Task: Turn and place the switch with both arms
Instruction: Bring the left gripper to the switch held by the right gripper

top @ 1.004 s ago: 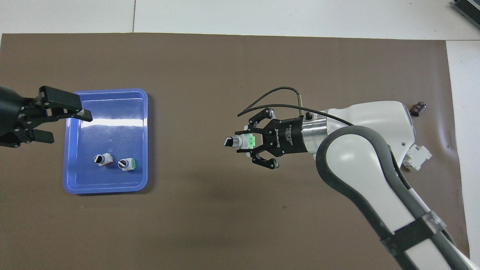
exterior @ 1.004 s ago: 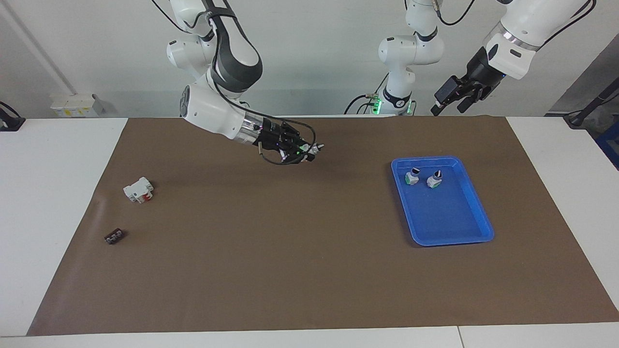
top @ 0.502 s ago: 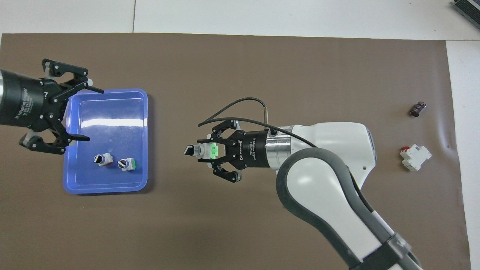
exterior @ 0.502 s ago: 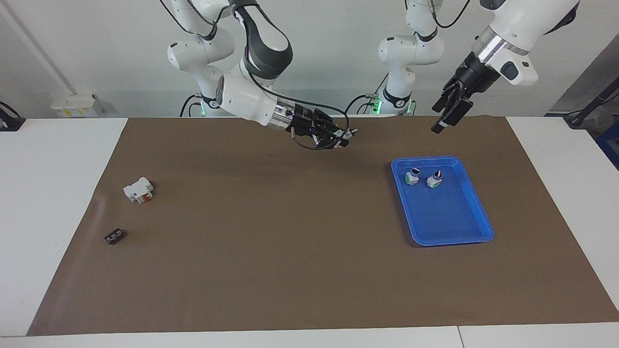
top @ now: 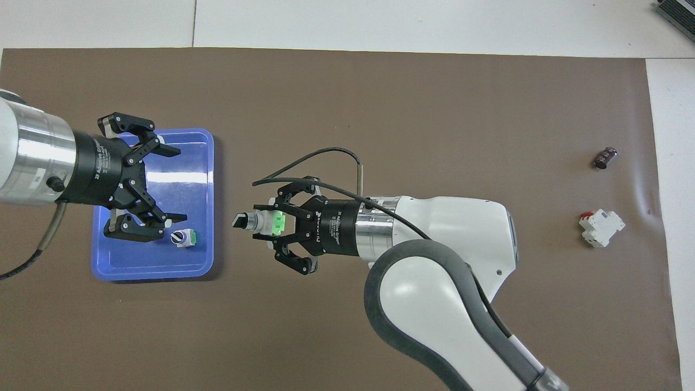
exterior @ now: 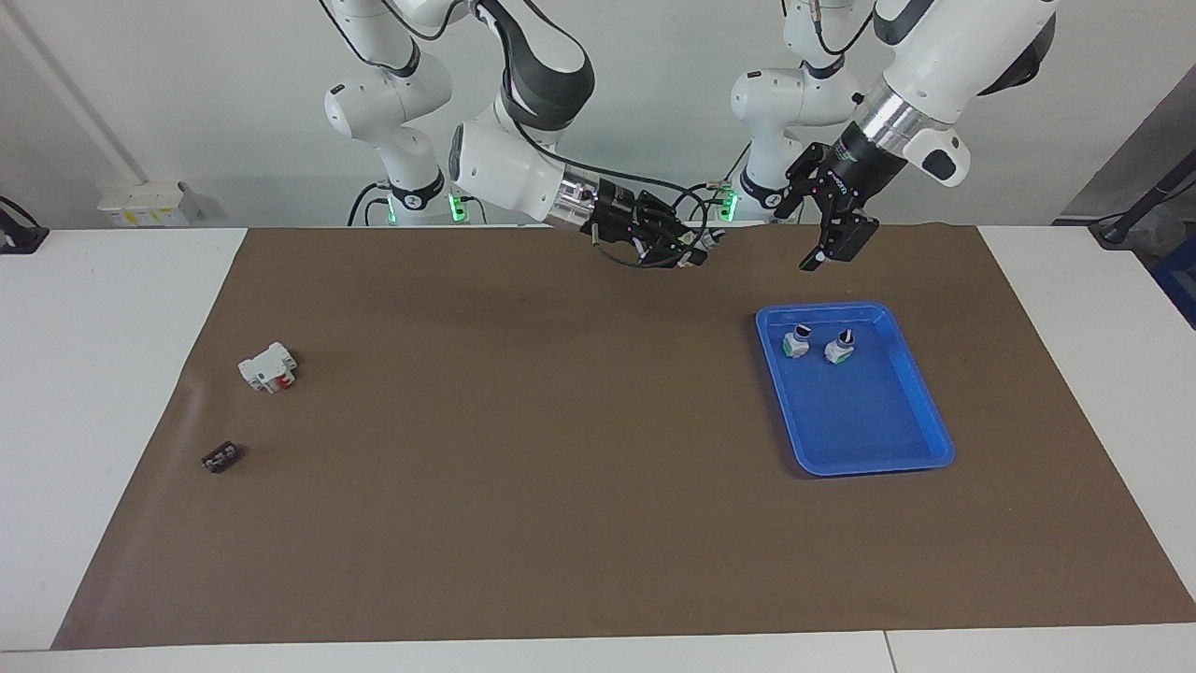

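Note:
My right gripper is shut on the switch. It holds the switch level in the air by the white-and-green body, and the black knob points toward the left arm's end. The switch hangs above the mat, just beside the blue tray. My left gripper is open and raised over the tray's robot-side part, fingers pointing mostly down. Two more switches stand in the tray. The overhead view shows only one of them.
A white block with red parts and a small dark-brown piece lie on the brown mat at the right arm's end.
My right arm has carried the switch toward the tray. My left gripper has swung in over the tray and turned to point mostly down.

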Robot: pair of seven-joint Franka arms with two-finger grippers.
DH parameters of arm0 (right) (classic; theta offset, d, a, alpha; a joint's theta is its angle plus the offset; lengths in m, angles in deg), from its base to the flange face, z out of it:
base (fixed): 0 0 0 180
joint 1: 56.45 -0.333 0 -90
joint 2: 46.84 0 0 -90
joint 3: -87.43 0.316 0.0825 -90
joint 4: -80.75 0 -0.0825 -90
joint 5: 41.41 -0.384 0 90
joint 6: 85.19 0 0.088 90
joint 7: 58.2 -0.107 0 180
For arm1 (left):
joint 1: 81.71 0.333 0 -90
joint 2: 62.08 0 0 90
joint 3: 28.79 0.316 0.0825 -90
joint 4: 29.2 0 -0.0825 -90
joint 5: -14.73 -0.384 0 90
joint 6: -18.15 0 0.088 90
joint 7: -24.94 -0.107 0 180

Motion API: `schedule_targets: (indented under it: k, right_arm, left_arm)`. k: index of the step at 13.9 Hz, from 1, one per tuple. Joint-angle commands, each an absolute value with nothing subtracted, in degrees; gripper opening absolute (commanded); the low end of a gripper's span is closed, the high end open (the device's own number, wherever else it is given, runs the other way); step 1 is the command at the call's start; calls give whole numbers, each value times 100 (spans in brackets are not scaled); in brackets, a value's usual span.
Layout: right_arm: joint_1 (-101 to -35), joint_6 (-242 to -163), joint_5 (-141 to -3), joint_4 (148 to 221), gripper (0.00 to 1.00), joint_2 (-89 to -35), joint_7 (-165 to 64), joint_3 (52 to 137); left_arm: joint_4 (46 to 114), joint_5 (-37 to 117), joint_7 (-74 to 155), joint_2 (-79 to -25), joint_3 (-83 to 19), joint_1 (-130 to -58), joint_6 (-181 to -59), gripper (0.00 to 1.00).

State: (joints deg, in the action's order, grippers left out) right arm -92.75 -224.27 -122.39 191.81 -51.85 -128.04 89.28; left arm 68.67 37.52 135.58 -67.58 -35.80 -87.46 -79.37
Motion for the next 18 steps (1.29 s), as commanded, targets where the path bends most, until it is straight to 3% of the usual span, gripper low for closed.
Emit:
schedule_targets:
  k: [1, 7, 11, 12, 14, 18]
  right_arm:
    - [-9354, -22537, -12394, 19097, 0, -5229, -12719, 8910]
    - [-9486, -22766, -12403, 19079, 0, -5221, -12746, 8918]
    - [-9477, -22766, -12411, 19071, 0, -5221, -12763, 8945]
    - [-9477, -22766, -12516, 19044, 0, -5221, -12798, 8945]
    - [-9468, -22775, -13130, 19035, 0, -5203, -12825, 8936]
    - [-9477, -22775, -13167, 19035, 0, -5203, -12781, 8936]
  left_arm:
    - [7222, 3987, 14636, -7034, -3547, -8778, -7959, 100]
    - [7713, 4592, 15694, -7324, -3547, -8707, -7694, 100]
    - [8013, 5040, 15213, -7526, -3520, -8751, -7502, 97]
    - [8074, 5163, 15151, -7570, -3512, -8734, -7466, 91]
    - [8057, 5182, 14844, -7588, -3512, -8690, -7247, 66]
    - [8049, 5226, 14781, -7588, -3485, -8672, -7307, 58]
